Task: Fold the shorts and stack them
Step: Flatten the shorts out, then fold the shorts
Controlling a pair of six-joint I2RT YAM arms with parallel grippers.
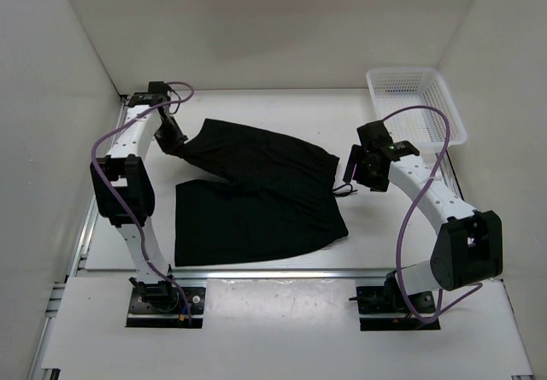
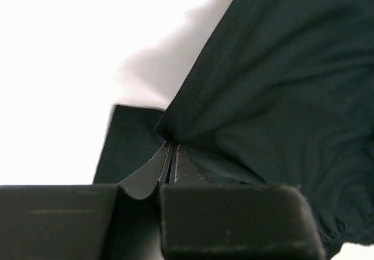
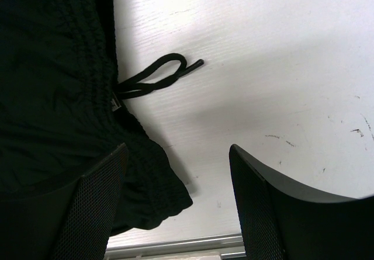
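We clamp the left gripper (image 2: 170,150) on a leg hem of the shorts (image 1: 256,205), apparently for folding, while the right gripper (image 3: 175,155) hovers spread apart by the waistband (image 3: 99,67).

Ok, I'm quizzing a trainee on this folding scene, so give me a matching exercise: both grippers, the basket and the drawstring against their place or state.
Things:
1. left gripper
2. right gripper
3. basket
4. drawstring

Places or states:
A. lying looped on the table, out of the shorts
B. shut on the shorts' edge
C. at the table's far right corner
D. open, holding nothing

Pairs: 1-B, 2-D, 3-C, 4-A.
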